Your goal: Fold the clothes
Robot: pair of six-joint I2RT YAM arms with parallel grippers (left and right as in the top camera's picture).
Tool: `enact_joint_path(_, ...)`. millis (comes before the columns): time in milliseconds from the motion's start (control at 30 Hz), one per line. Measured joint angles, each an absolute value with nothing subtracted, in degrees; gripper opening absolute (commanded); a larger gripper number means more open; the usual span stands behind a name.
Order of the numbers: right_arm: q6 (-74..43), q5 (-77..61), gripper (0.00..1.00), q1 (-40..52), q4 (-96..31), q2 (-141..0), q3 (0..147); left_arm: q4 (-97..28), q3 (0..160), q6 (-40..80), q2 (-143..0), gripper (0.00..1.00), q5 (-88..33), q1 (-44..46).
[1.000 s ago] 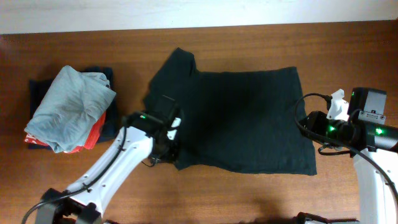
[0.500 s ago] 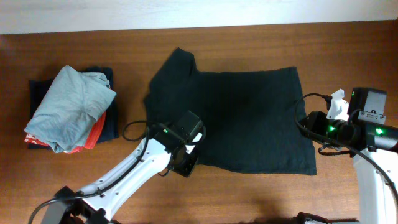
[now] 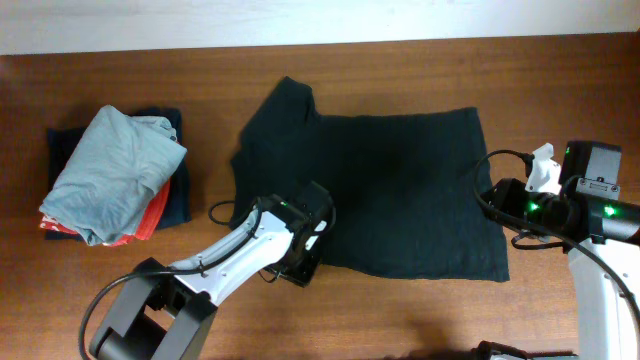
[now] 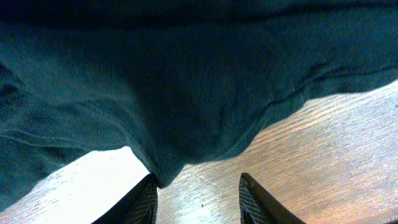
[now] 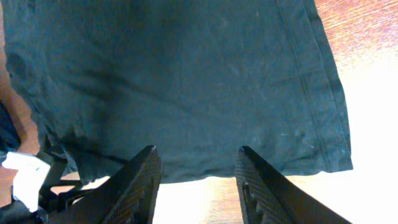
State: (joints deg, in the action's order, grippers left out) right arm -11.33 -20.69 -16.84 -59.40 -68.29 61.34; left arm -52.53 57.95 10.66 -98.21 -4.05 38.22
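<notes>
Since a second ago the left arm has slid along the shirt's near edge, away from the sleeve end, so the left claw (image 4: 198, 179) now sits at the near edge of the black T-shirt (image 3: 400, 190). The right arm has not shifted. We see the T-shirt as plain, soft, dark fabric with no print, spread flat and mostly smooth on the wooden counter (image 3: 400, 70). It lies in the middle of the counter, between the two arms. Its long axis runs left to right. The straight hem, its line of stitching clear in the right wrist view, faces the right arm. The shoulder end faces left, with one short sleeve jutting toward the far left. In the left wrist view the left claw's fingers stand moderately apart with bare counter between them. The shirt's rumpled edge dips down just beside the left finger, and we see no cloth pinched. The right claw (image 5: 197, 152) hangs above the hem end, its fingers parted about as much and holding nothing. Well apart on the left, a grey-blue garment (image 3: 115, 170) tops a pile with an orange-red garment (image 3: 152, 217) and a navy garment (image 3: 178, 205) folded beneath it.
</notes>
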Motion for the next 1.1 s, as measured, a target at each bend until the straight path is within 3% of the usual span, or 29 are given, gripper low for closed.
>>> enact_joint_path(167, -11.35, -20.69, 0.43, -16.84, -59.37, -68.29, 61.34, -50.92, 57.95, 10.66, -98.21, 0.42, -2.92, 38.22)
enact_joint_path(267, -11.33, -20.69, 0.43, -16.84, -59.40, -68.29, 61.34, -50.02, 57.95, 10.72, -98.21, 0.36, -2.37, 38.22)
enact_joint_path(600, -11.33, -20.69, 0.43, -16.84, -59.37, -68.29, 61.34, -49.65, 57.95, 10.94, -98.32, 0.00, -1.37, 38.22)
enact_joint_path(967, -11.35, -18.63, 0.44, -16.84, -59.37, -68.29, 61.34, -55.33, 60.55, 10.94, -98.30, 0.01, -1.45, 38.22)
enact_joint_path(1067, -11.33, -18.24, 0.44, -16.84, -59.37, -68.29, 61.34, -55.31, 62.08, 10.50, -97.82, 0.22, -1.48, 38.22)
enact_joint_path(1100, -11.33, -18.17, 0.43, -16.84, -59.37, -68.29, 61.34, -55.31, 62.17, 10.50, -97.71, 0.35, -1.48, 38.22)
